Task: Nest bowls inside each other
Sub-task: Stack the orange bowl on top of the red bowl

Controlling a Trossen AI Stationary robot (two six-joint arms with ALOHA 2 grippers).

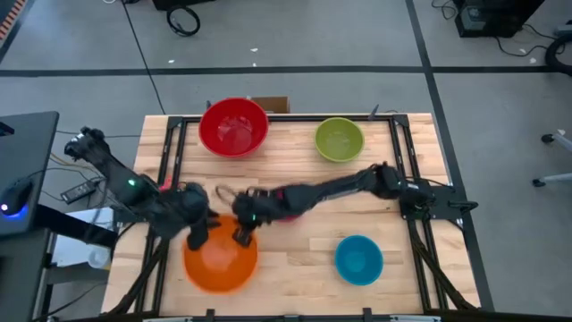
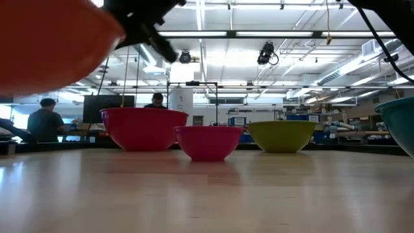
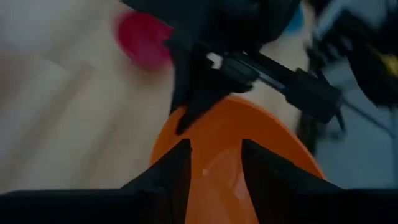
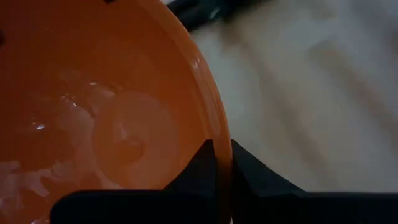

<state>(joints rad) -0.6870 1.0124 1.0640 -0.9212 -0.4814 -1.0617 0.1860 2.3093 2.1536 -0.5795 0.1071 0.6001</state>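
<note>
The orange bowl (image 1: 221,261) hangs near the table's front left and shows high at the left of the low view (image 2: 52,45), above the tabletop. Only my right gripper (image 1: 243,234) is shut on its far rim; my left gripper is part open. The red bowl (image 1: 234,125) and the green bowl (image 1: 340,139) stand at the back, and the blue bowl (image 1: 358,259) at the front right. The pink bowl (image 2: 208,142) stands mid-table, mostly under my right arm in the high view. My left gripper is part open above the orange bowl's far left (image 1: 202,241), holding nothing, coming slanting down from the table's left. Orange fills the gap between its fingers (image 3: 180,168). The bowl is lifted clear of the table. My right gripper pinches the orange bowl's rim (image 4: 222,134) at its far right. One finger (image 4: 202,165) is inside the bowl and one (image 4: 249,168) outside. The fingers slant down from the table's right. The bowl hangs clear of the tabletop.
Black frame rails (image 1: 407,161) run along the table's left and right sides. A dark desk with a mouse (image 1: 13,192) stands left of the table. Bare wood (image 1: 295,259) lies between the orange and blue bowls. People (image 2: 45,120) sit in the room behind.
</note>
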